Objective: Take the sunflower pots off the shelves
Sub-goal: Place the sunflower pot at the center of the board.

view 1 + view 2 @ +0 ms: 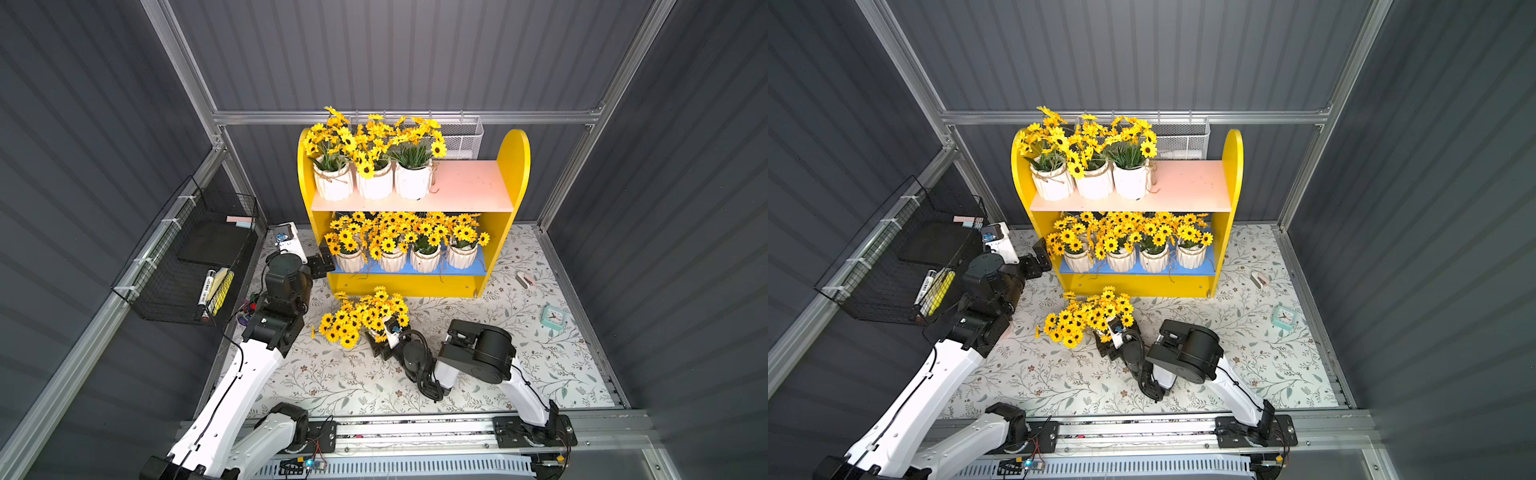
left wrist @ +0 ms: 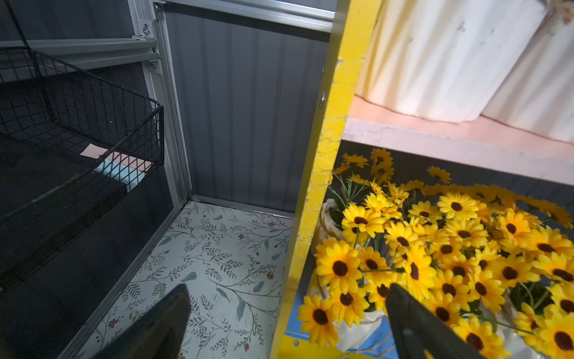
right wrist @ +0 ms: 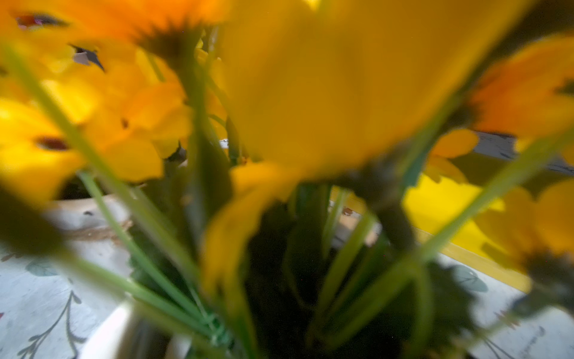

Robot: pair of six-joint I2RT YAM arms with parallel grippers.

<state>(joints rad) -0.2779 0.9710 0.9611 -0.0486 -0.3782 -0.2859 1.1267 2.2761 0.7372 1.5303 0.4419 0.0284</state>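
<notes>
The yellow wooden two-tier shelves [image 1: 513, 166] stand at the back of the floral-patterned counter [image 1: 519, 365]. Three small white ribbed sunflower pots [image 1: 374, 183] crowd one end of the pale pink upper board [image 1: 469, 183], and four more pots [image 1: 426, 259] sit in a row along the blue lower board [image 1: 478, 266]. An eighth pot [image 1: 365, 316] is off the shelves, on the counter just in front of them, with its blooms spilling over the right end effector [image 1: 384, 336].

That end effector's jaws stand wide, but the flowers hide them, so I cannot tell whether they clamp the pot or stand free of it. If the pot leans as its bunch suggests, pulling away could tip it or drag stems along.

The left end effector [image 2: 287, 289] is open and empty at the end of the lower board. In the wrist view its two fingers appear on either side of the yellow side panel [image 2: 323, 174]. Pushed forward like this, it would likely strike the panel and shove the unit, rocking the top-heavy pots. Closing among the blooms would catch petals rather than ceramic, and tangled bunches might pull a neighbouring pot off the edge.

A white marker [image 1: 206, 286] in the black wire basket [image 1: 124, 293] carries dark print too small to read. Nothing else legible shows.
</notes>
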